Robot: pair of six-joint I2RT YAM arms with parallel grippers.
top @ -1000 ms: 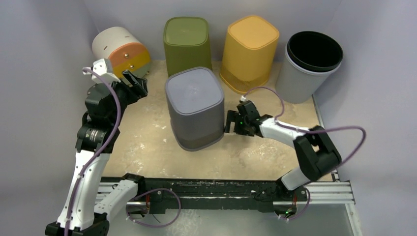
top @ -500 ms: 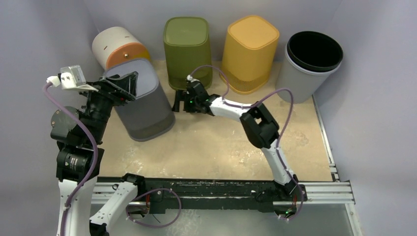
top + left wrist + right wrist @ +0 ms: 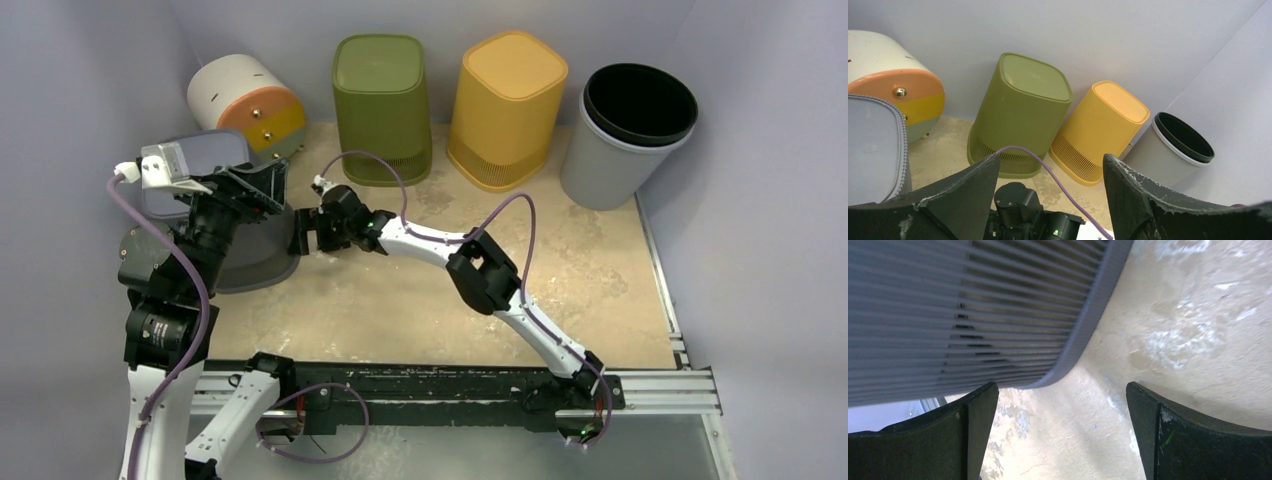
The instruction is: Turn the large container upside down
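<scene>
The large grey ribbed container (image 3: 222, 152) stands upright at the far left of the table, closed base up, open rim (image 3: 256, 266) on the table. It shows at the left edge of the left wrist view (image 3: 873, 150) and fills the top of the right wrist view (image 3: 973, 315). My left gripper (image 3: 268, 186) hovers over its right side, open and empty (image 3: 1050, 200). My right gripper (image 3: 300, 233) is open and empty, low by the container's rim, one finger just under the rim's corner (image 3: 1062, 435).
Along the back wall stand a white, orange and yellow drum (image 3: 245, 100), a green bin (image 3: 380, 90), a yellow bin (image 3: 508, 100) and a grey bin with a black liner (image 3: 632, 130). The right arm stretches across the middle (image 3: 480, 270).
The grey container has moved from the table's middle to the far left and still stands upright. My right arm followed it leftward. My left arm rose and swung over it.
</scene>
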